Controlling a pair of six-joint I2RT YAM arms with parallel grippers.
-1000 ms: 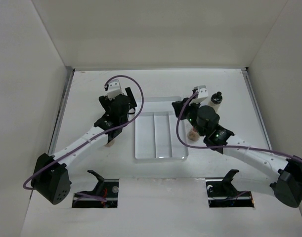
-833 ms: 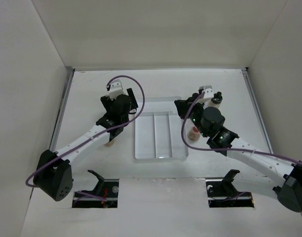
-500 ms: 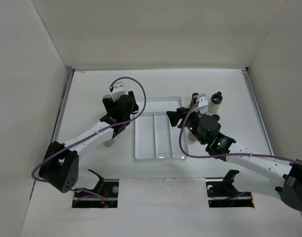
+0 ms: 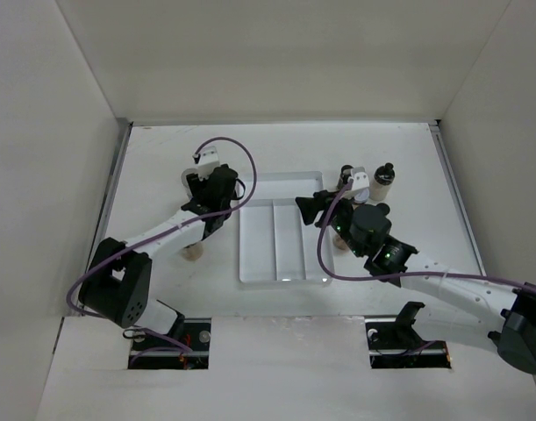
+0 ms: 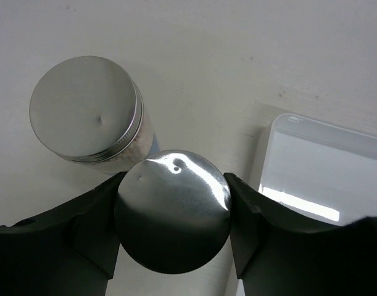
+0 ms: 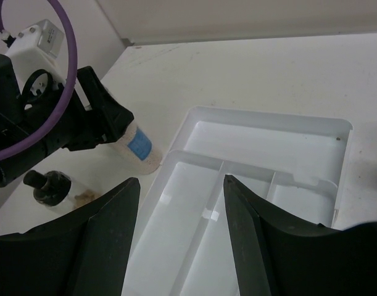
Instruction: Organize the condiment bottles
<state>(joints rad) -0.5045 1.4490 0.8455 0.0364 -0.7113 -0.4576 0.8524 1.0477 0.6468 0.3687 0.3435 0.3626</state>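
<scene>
Beside the far left corner of the tray [image 6: 265, 137], a silver-capped jar [image 5: 171, 225] is clamped at its cap between the fingers of the left hand [image 5: 173, 188]. The left wrist view shows only its shiny lid from above. A second silver-capped jar [image 5: 85, 116] stands just beside it, farther from the tray.

The right wrist view instead shows the held jar's side, with beige contents and a blue label; the second jar is hidden there. It also catches a black-capped bottle [image 6: 51, 187] on the surface [image 6: 256, 68], nearer the arm bases. In the top view that bottle is only a beige patch under the left arm.

The right hand [image 6: 181, 184] hovers above the tray, fingers apart with nothing between them. The top view alone shows a dark-topped bottle [image 4: 383, 181] standing well right of the tray.

A second ago the left fingers stood apart; now they have closed on the cap. The right hand was then already at the tray's right edge and has since barely moved.
</scene>
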